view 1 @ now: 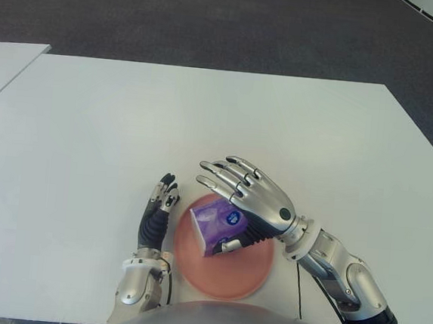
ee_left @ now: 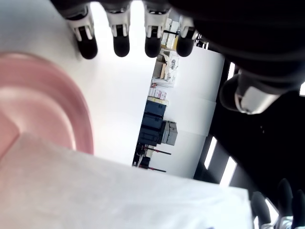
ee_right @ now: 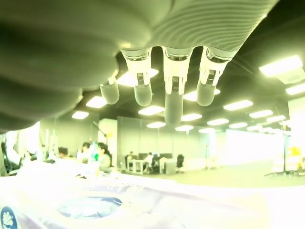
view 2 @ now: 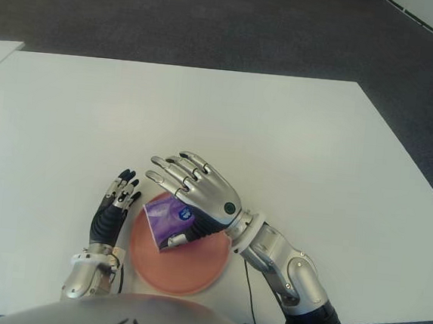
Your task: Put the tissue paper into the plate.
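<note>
A purple tissue packet (view 1: 215, 222) lies tilted in the pink plate (view 1: 225, 276) near the front edge of the white table (view 1: 205, 115). My right hand (view 1: 224, 202) hovers over the packet with its fingers (ee_right: 174, 100) stretched out above it and the thumb beside its near edge; it grips nothing. In the right wrist view the packet (ee_right: 95, 207) sits below the spread fingers with a gap between them. My left hand (view 1: 160, 202) shows just left of the plate, fingers straight and holding nothing; its wrist view has the plate's rim (ee_left: 81, 114) close by.
Another white table (view 1: 5, 60) stands at the far left with a narrow gap between. Dark carpet (view 1: 229, 19) lies beyond the far edge. A black cable (view 1: 299, 287) runs along the table by my right forearm.
</note>
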`<state>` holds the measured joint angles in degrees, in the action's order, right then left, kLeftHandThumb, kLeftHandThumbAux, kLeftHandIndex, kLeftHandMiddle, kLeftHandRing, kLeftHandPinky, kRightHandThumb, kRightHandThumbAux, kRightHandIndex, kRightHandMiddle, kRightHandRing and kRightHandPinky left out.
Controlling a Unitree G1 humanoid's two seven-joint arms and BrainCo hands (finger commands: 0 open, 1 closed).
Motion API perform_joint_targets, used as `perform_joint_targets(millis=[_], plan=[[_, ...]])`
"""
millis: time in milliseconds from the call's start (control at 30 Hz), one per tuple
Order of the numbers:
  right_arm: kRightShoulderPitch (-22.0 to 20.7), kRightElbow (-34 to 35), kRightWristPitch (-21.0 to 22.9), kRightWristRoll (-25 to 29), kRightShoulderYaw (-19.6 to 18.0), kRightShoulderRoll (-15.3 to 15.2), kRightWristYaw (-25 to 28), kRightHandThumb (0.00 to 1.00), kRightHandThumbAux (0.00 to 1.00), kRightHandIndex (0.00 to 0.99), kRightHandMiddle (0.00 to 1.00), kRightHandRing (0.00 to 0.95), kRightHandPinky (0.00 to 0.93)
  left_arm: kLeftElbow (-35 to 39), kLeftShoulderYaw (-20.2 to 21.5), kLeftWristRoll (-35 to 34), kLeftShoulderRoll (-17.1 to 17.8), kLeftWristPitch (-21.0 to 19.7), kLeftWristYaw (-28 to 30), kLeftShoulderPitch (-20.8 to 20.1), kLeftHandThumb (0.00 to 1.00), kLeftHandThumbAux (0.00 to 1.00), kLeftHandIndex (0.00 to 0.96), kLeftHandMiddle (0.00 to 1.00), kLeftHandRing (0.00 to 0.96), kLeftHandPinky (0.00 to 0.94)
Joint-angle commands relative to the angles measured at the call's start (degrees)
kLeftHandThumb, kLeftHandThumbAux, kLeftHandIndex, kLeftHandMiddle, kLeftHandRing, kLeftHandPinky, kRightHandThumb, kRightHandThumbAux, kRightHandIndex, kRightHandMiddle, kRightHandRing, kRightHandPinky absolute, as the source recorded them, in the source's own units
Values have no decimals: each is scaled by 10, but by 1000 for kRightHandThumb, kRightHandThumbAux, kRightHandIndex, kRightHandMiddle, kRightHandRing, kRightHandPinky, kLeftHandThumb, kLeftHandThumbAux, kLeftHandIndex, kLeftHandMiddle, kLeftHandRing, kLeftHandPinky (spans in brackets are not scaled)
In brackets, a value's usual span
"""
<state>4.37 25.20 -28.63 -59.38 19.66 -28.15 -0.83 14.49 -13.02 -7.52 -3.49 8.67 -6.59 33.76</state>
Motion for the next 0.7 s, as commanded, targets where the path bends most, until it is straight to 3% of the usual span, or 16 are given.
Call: perform_joint_targets(millis=[33,267,700], plan=[[-2,-2,4,6,5,0,21,87,331,0,0,0,0,22,-1,16,-20,-23,-20,7,0,408,0,0,0,0],[-34,42,11,50,-30,-9,72,67,323,0,0,0,0,51,-1,33,-18,-72,-37,8,0,401,0,0,0,0],[-15,4,-9,20,-17,2,13,39,339,0,0,0,0,79,-3,46,-18,-114,-38,14,13,365,0,0,0,0]])
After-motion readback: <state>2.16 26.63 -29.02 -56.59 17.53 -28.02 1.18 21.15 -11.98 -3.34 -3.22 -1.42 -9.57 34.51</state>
